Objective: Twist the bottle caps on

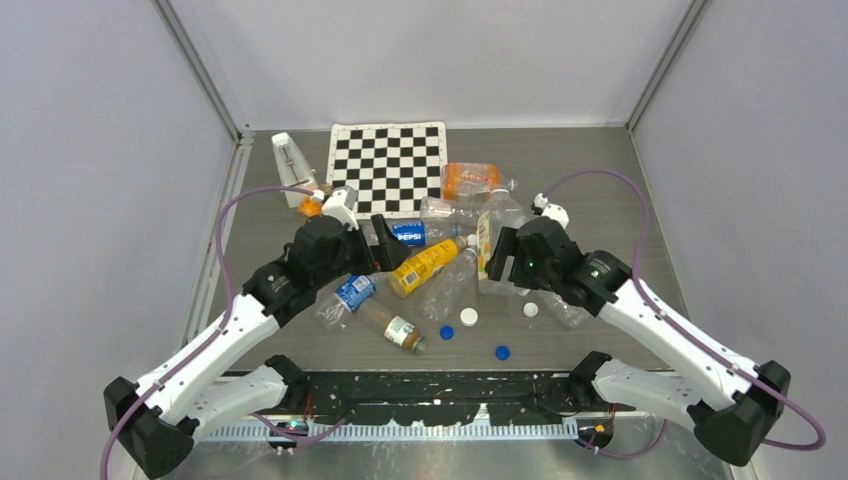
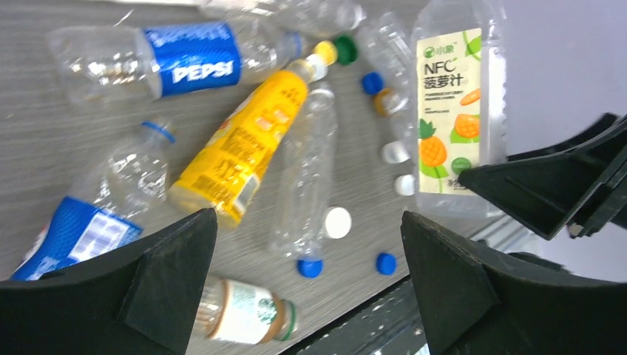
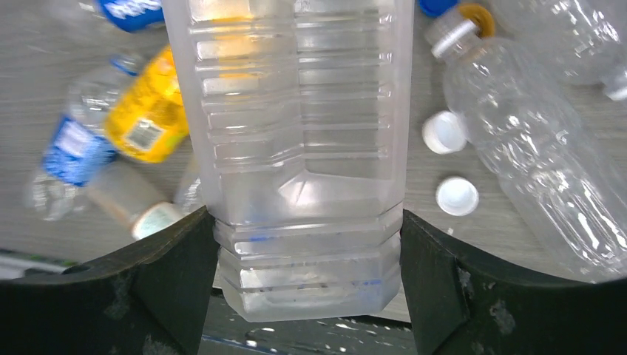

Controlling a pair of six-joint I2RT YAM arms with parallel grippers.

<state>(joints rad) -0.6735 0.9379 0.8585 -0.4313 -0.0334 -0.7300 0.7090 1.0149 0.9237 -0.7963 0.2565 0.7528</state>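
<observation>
1. Right pincer [image 3: 308,237] is closed on the juice bottle [image 3: 307,133], one finger against each flat side, low on the body
2. Left pincer [image 2: 307,216] stands wide and holds nothing, hovering left of the juice bottle
3. Bottle caps [image 1: 469,316] lie loose on the desk [image 1: 600,200]: two white caps [image 3: 444,132] just beside the juice bottle, blue caps [image 1: 446,332] nearer the arm bases
4. Judged step: securing the bottle. Squeeze evenly, since thin walls may buckle; keep the neck upright and clear; bring a cap matching the neck and seat it square before turning
</observation>
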